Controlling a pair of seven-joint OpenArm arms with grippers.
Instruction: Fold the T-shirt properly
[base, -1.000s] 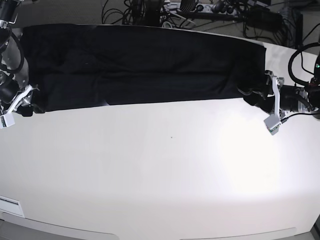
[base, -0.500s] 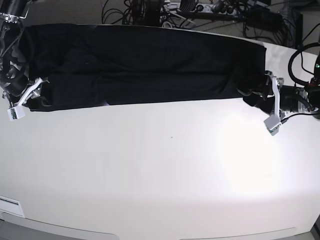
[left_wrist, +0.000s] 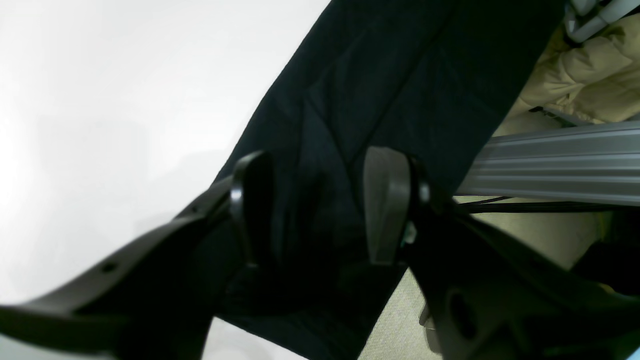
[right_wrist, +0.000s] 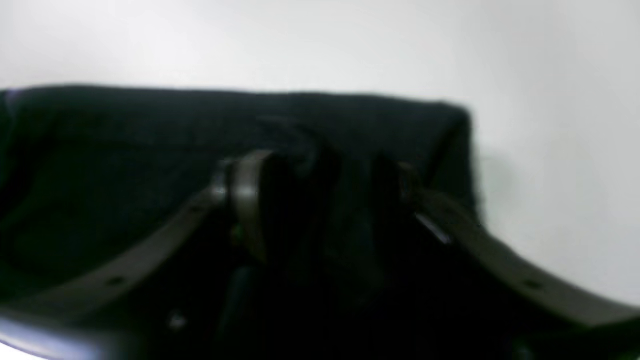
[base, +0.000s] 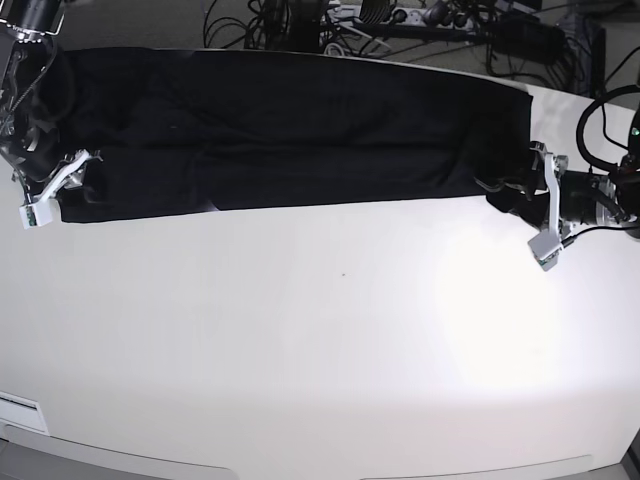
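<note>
The black T-shirt lies flat as a long band across the far side of the white table, plain side up; no print shows. My left gripper sits at the shirt's right end. In the left wrist view it has its jaws apart with the shirt lying between the fingers. My right gripper is at the shirt's near left corner. In the blurred right wrist view it stands open over bunched fabric.
Cables and equipment crowd the floor behind the table. An aluminium rail and a beige bundle lie just past the table's edge by the shirt's right end. The table's right edge is close to the left arm.
My right gripper has moved from the table's left edge up and inward onto the shirt's near left corner. The left arm has not moved.
</note>
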